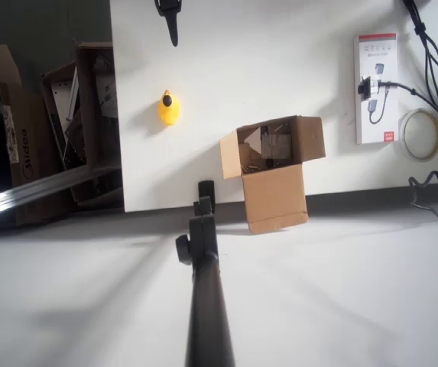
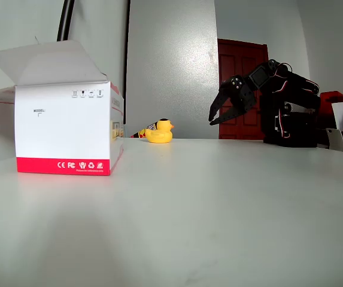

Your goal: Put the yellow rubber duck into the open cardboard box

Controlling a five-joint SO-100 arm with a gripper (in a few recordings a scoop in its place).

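The yellow rubber duck (image 1: 169, 108) stands upright on the white table, left of centre in the overhead view; in the fixed view the duck (image 2: 159, 131) is small and far off. The open cardboard box (image 1: 272, 164) sits right of it near the table's front edge, flaps spread, with small items inside. My black gripper (image 1: 173, 30) is at the top edge of the overhead view, well apart from the duck. In the fixed view my gripper (image 2: 212, 119) hangs above the table right of the duck, shut and holding nothing.
A flat white package with a red stripe (image 1: 377, 88) lies at the right and stands large in the fixed view (image 2: 63, 128), hiding most of the box. A tape roll (image 1: 421, 134) and cables lie far right. A black pole (image 1: 203, 290) crosses the front. Brown cartons (image 1: 20, 130) stand off the table's left.
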